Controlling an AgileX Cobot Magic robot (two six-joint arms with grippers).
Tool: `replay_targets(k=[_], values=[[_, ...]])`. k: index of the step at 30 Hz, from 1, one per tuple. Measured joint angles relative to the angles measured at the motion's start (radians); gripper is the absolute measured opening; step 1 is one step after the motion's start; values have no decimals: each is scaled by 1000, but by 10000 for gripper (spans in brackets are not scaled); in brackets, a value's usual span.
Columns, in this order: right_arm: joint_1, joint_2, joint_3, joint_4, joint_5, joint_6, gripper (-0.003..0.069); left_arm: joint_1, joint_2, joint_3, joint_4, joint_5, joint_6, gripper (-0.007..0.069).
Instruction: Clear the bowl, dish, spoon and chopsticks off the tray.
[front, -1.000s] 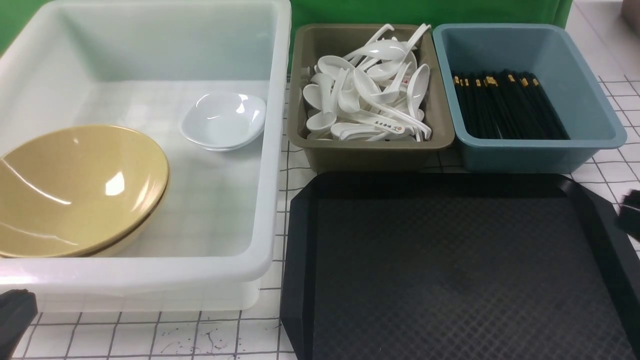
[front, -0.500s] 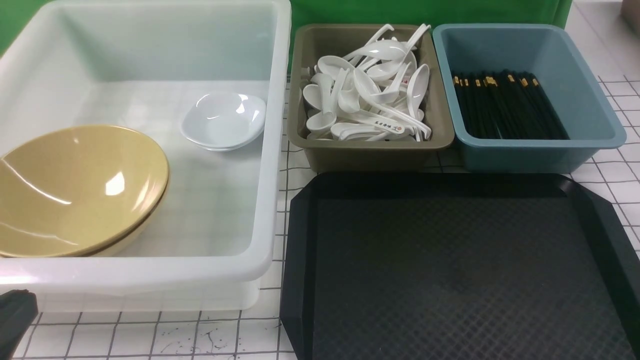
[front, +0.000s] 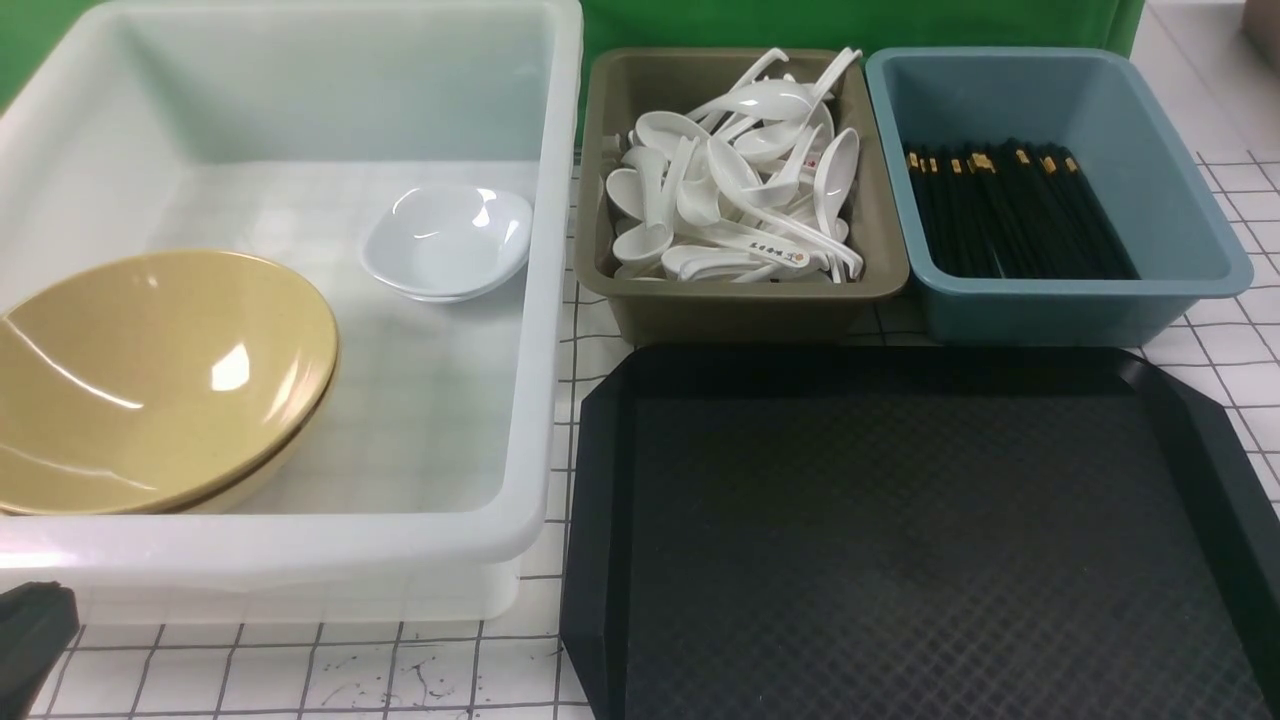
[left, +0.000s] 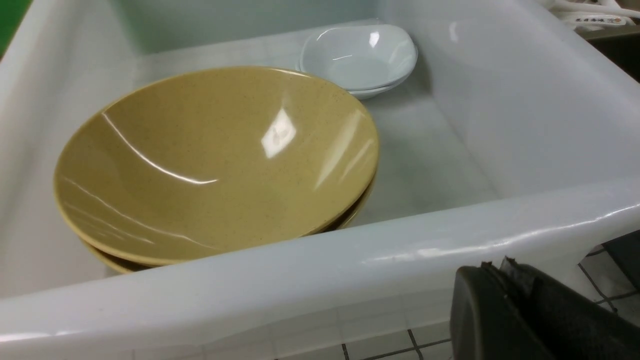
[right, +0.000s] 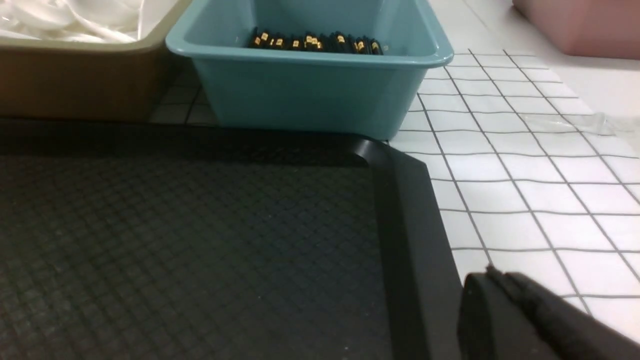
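Showing: tray (front: 900, 540) bare.
Change: right gripper (right: 505, 295) gone from front view beside tray rim; pinched shut, holding nothing.
Left gripper (left: 505, 280): shut, before white bin (front: 300, 560).
Bowl (front: 150, 380), dish (front: 447, 240): inside bin.
Meaning: clearing apparently complete.

— What sits inside the white tub (left: 320, 265)?
— Two stacked yellow bowls (left: 215, 165) near its front wall, tilted, with white dishes (left: 360, 60) behind them toward the far corner.
— And outside?
— The left gripper (left: 505, 280), jaws closed, just beside the tub's front wall.
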Motion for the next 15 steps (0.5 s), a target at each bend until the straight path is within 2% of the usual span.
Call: replay_targets(k=[15], values=[[0,0,0,0,0,0,40,0,0,0,0,0,0,-6]])
